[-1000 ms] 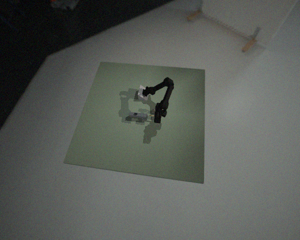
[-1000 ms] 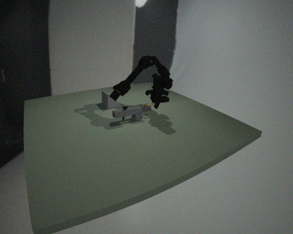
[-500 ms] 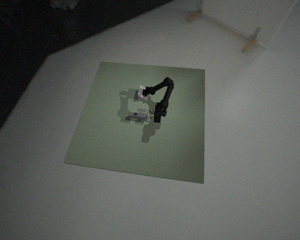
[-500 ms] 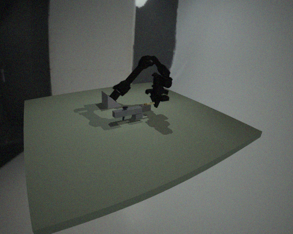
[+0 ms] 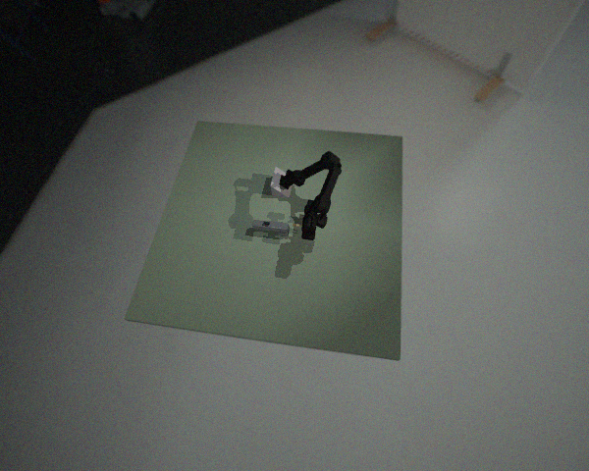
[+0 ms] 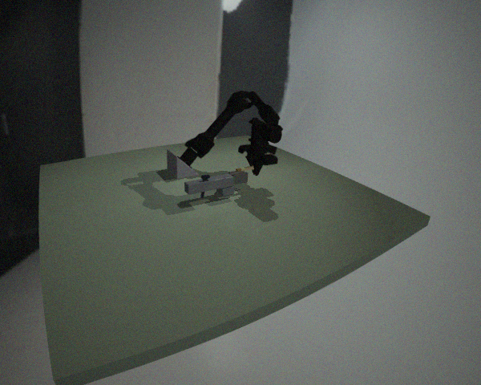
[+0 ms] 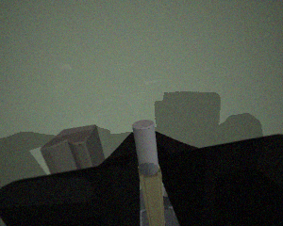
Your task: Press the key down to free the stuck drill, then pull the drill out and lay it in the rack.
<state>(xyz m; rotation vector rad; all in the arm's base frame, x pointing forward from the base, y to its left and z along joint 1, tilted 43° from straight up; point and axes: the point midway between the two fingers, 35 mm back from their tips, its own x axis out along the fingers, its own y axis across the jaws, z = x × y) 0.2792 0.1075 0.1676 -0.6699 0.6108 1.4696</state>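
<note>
My gripper (image 6: 255,168) (image 7: 141,136) is shut on the drill (image 7: 145,141), which has a grey cylindrical end and a yellow shaft. The yellow part (image 6: 244,169) (image 5: 295,225) shows between the gripper and the end of the grey beam-like holder (image 6: 220,182) (image 5: 280,227). Whether its far end is inside the holder is not clear. The dark key (image 6: 205,177) (image 5: 266,223) sits on top of the holder, with a thin stem below. A brownish-grey notched block (image 7: 61,153) (image 6: 241,177), which may be the rack, stands beside the holder's end.
A pale wedge-shaped bracket (image 5: 277,178) (image 6: 176,168) stands at the arm's base. The green table top (image 5: 335,304) (image 6: 149,281) carries everything, with shadows of the arm and holder on it.
</note>
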